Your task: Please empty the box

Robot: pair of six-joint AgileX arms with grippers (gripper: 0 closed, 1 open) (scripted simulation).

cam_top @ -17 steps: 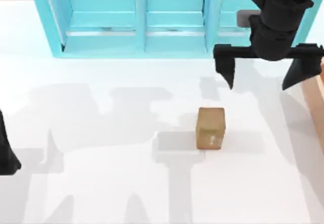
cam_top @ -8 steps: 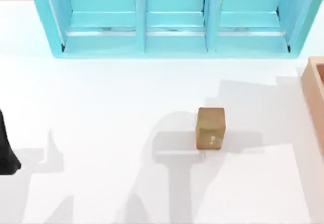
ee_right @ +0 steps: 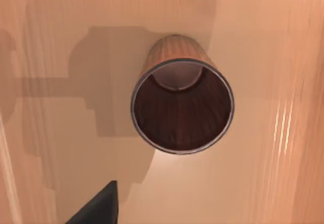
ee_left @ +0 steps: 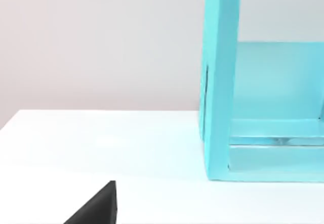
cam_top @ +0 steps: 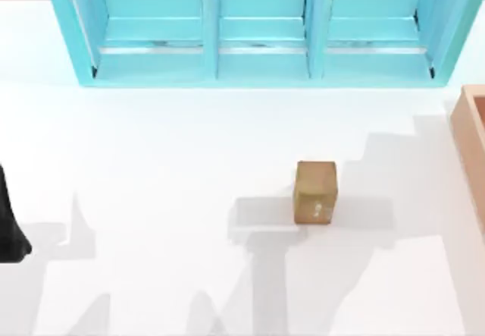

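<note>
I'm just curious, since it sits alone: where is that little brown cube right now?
In the top view the small brown cube stands on the white table, right of centre, in front of the turquoise shelf unit and left of the box.

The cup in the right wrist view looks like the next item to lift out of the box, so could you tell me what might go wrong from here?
1. The cup stands upright on the box floor, its mouth wide; a finger landing on the rim could tip it.
2. The box wall sits at the table's right edge, so a sideways lift could catch the cup on it.
3. The small cube lies close to the box, so a cup set down there could knock it.
</note>
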